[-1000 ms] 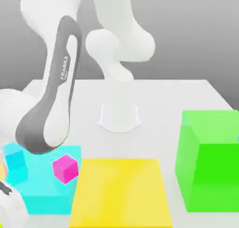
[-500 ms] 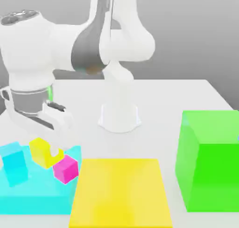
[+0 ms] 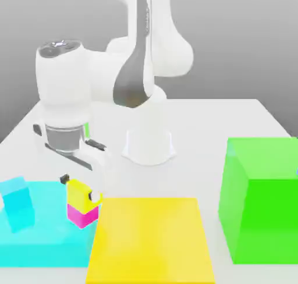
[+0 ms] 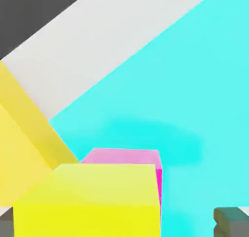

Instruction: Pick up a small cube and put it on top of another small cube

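Observation:
The small yellow cube [image 3: 78,194] rests squarely on the magenta cube [image 3: 82,216], which stands on a flat cyan platform [image 3: 41,233]. My gripper [image 3: 77,187] hangs straight down over the stack, and its dark fingertips [image 3: 64,177] flank the yellow cube. In the hand view the yellow cube [image 4: 87,202] covers most of the magenta cube [image 4: 124,157]. One grey fingertip [image 4: 231,221] stands off the cube's side with a clear gap, so the gripper is open and holds nothing.
A wide flat yellow slab [image 3: 151,239] lies right beside the stack. A big green block [image 3: 262,198] stands at the exterior view's right. A small cyan cube [image 3: 17,202] sits on the platform's far left. The arm's white base [image 3: 149,144] is behind.
The hand carried the yellow cube toward the exterior view's right and down onto the magenta cube, then the fingers parted and let it go.

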Tool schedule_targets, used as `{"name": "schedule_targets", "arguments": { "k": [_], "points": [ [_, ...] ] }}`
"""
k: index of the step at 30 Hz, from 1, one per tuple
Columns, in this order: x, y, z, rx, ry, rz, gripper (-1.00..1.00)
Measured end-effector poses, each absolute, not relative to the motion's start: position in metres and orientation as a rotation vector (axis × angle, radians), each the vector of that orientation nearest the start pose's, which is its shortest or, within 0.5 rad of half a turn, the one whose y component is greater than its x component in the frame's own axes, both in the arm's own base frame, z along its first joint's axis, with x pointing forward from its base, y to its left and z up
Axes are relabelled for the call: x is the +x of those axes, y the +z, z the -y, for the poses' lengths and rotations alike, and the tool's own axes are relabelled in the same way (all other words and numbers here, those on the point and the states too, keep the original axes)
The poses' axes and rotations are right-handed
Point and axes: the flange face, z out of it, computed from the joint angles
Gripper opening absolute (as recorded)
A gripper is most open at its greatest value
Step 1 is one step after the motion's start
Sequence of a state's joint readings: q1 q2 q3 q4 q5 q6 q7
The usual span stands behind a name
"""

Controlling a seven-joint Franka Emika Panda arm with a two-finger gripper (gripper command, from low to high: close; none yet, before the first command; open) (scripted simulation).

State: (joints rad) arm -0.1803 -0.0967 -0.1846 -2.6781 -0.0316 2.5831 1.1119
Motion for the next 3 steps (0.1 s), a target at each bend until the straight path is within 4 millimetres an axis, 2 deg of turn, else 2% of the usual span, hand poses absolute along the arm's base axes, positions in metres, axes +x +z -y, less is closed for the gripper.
{"name": "schedule_targets", "arguments": {
  "k": [3],
  "points": [
    [0.387, 0.304, 0.145, -2.352, 0.001, -2.081, 1.0]
  ]
}}
